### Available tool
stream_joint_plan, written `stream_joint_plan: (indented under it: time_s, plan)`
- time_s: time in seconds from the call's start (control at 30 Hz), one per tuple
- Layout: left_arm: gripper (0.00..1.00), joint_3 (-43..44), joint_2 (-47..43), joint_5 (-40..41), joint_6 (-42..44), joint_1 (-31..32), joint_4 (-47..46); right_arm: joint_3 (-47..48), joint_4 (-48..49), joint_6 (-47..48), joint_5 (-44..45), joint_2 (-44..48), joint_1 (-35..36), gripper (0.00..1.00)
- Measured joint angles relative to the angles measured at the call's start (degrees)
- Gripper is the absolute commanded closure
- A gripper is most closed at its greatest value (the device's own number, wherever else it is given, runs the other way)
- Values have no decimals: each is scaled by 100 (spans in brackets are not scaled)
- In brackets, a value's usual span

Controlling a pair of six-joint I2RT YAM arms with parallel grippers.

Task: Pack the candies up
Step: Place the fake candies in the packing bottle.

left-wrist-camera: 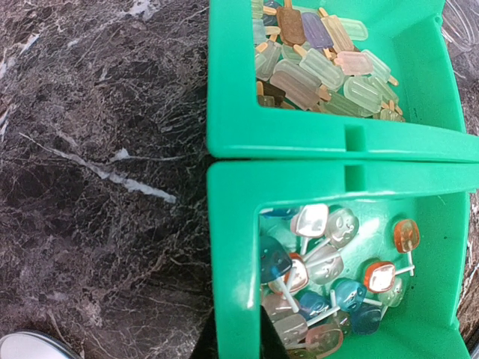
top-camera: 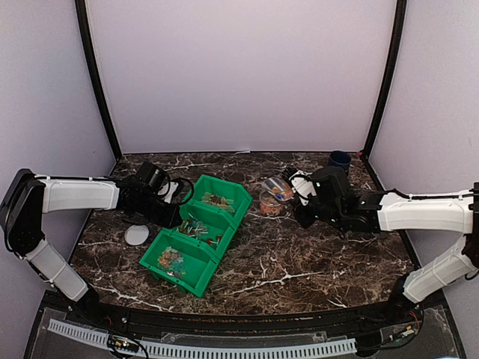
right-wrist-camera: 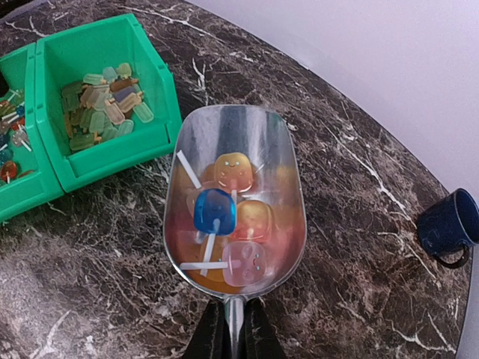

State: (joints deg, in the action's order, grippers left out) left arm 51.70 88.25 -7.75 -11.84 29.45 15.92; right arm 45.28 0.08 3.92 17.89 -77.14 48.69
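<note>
Right end effector (right-wrist-camera: 233,335) grips clear plastic scoop (right-wrist-camera: 232,127) of colourful candies (right-wrist-camera: 215,211), mid-frame; left end effector (top-camera: 176,198) grips wall of green three-compartment plastic bin (left-wrist-camera: 314,149).

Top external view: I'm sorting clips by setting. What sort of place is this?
Probably a lab test booth: plain pale walls and black posts enclose a marble-patterned table, with two robot arms bolted at its near edge and a green candy bin.

bin (left-wrist-camera: 232,112): green | table (top-camera: 299,262): dark, white-veined | candies (right-wrist-camera: 251,218): orange, blue, pink | scoop (right-wrist-camera: 232,131): clear
</note>
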Motion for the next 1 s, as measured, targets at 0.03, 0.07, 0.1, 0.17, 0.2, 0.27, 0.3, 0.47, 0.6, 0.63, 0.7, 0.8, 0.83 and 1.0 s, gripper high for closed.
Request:
stream_joint_plan:
  time_s: [0.03,0.07,0.1,0.17,0.2,0.27,0.3,0.47,0.6,0.63,0.7,0.8,0.83,1.0]
  plan:
    - [100,0,0,-2,2,0,0,50,-162,-4,33,0,-13,100]
    - [100,0,0,-2,2,0,0,94,-282,-9,59,0,-24,100]
    - [100,0,0,-4,2,0,0,138,-409,-17,87,0,-35,100]
    - [100,0,0,-9,2,0,0,205,-603,-24,142,0,-55,100]
    - [100,0,0,-11,0,0,0,236,-706,-28,149,0,-70,100]
    - [100,0,0,-13,0,0,0,313,-914,-52,170,-17,-94,100]
    - [100,0,0,-13,0,0,0,365,-1029,-66,175,-39,-105,100]
    - [100,0,0,-13,-4,0,0,651,-1473,-131,280,-256,-118,100]
    - [100,0,0,-13,-24,0,0,837,-1757,-151,339,-404,-125,100]
    - [100,0,0,-13,-28,0,0,879,-1814,-151,348,-433,-129,100]
    - [100,0,0,-13,-33,0,0,973,-1952,-155,363,-496,-133,100]
    - [100,0,0,-13,-35,0,0,1169,-2199,-173,387,-625,-138,100]
    - [100,0,0,-13,-35,0,0,1263,-2293,-188,396,-686,-138,100]
    - [100,0,0,-13,-37,0,0,1567,-2643,-245,389,-874,-138,100]
